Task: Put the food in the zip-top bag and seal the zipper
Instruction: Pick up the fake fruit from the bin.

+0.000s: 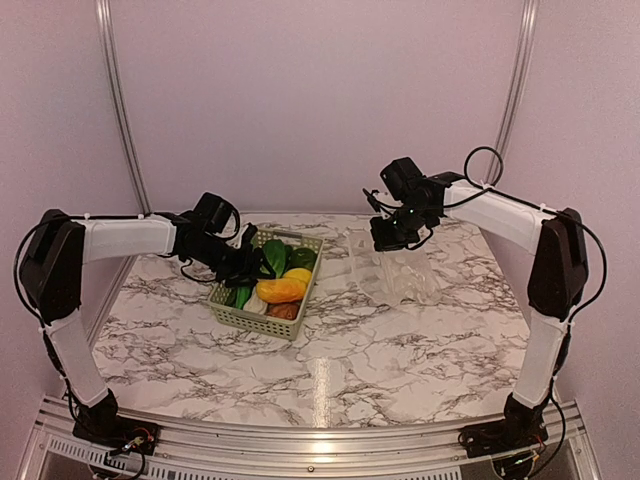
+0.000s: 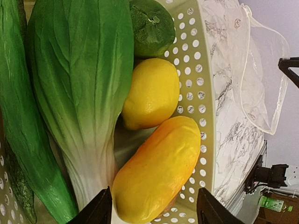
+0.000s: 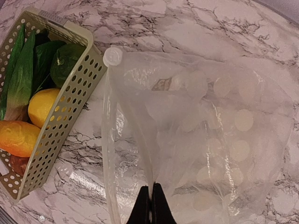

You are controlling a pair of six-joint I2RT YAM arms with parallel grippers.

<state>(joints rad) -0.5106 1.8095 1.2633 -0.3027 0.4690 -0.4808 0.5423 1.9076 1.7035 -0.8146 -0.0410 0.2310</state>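
Observation:
The pale green basket holds the food: an orange-yellow oval fruit, a yellow lemon, a leafy green, a dark green round piece, a long green vegetable and a brown piece. My left gripper is open inside the basket, with a finger on each side of the orange-yellow fruit. The clear polka-dot zip-top bag lies right of the basket. My right gripper is shut on the bag's upper layer and holds the mouth open. The zipper strip runs along the mouth edge.
The basket sits close to the bag's mouth, a narrow strip of marble table between them. A white round tab sits at the end of the zipper. Metal rails border the table at the front.

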